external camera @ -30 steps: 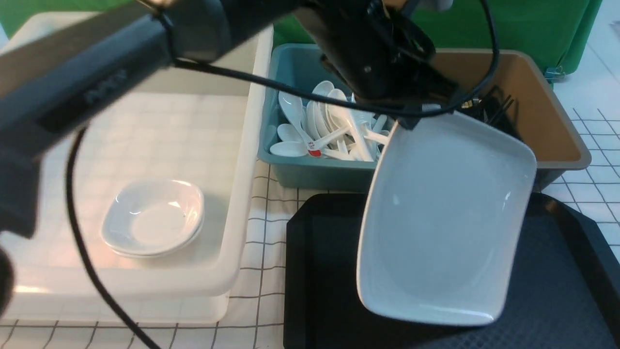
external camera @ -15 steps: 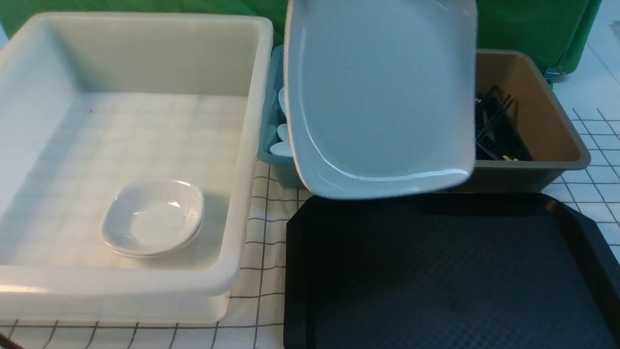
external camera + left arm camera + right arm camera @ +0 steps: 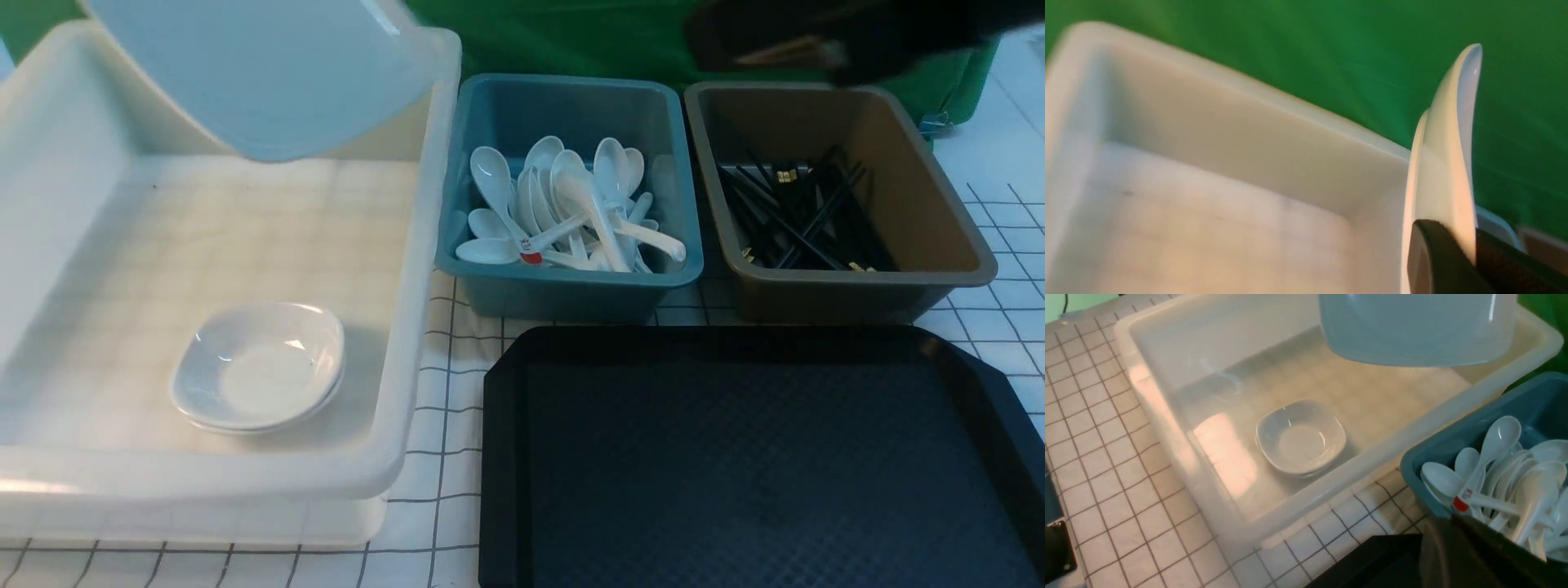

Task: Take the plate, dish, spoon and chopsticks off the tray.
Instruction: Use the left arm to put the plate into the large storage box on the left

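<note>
The tray [image 3: 500,457] is bare, with only the plate [image 3: 261,73], pinched by the left fingers [image 3: 1433,261] over the tub [image 3: 424,245], left to set down, right fingers [image 3: 1457,555] pressed together.

- A big white tub [image 3: 420,245] stands on the left part of the table.
- Just beside it, a teal bin [image 3: 571,298] holds plain white spoons [image 3: 498,175].
- A brown bin [image 3: 922,188] stands next on the right.
- A checked cloth [image 3: 445,408] lies under all three.
- A green backdrop [image 3: 555,41] is behind.

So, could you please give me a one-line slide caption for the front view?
Large glossy white rounded-square plate tilted above the white plastic tub beside the black diamond-textured tray.
</note>
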You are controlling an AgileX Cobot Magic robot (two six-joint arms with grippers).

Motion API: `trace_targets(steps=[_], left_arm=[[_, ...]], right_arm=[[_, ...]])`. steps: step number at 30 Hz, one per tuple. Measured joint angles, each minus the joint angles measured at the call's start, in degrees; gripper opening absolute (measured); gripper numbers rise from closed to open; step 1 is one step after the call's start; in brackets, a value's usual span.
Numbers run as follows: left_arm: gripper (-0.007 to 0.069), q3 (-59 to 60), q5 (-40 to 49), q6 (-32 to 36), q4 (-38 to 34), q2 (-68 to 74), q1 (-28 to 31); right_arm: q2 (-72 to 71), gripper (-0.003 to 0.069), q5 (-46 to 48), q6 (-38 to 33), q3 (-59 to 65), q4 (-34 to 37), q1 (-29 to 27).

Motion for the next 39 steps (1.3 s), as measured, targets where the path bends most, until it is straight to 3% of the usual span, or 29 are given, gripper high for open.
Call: trace_targets(steps=[9,17,28,39], left_arm=[[0.0024,18.5,-20.1,0.6,-12.0,1.0,-0.2],[0.0023,22.2,-22.9,1.5,-12.2,5.1,-2.2],[0.0037,22.4,-23.2,-2.5,-1.5,8.1,-2.2],[0.0277,22.4,-18.3,-21.1,21.3,8.1,-2.2]], right_arm=[[12.9,0.0008,1.9,7.3,-12.9,-2.6,2.7],[14.0,0.0008,3.5,7.6,-14.7,-2.7,3.3],[14.0,0.0008,3.1,7.6,-14.7,-2.7,3.3],[14.0,0.0009,0.7,8.7,-14.7,-2.7,3.3]])
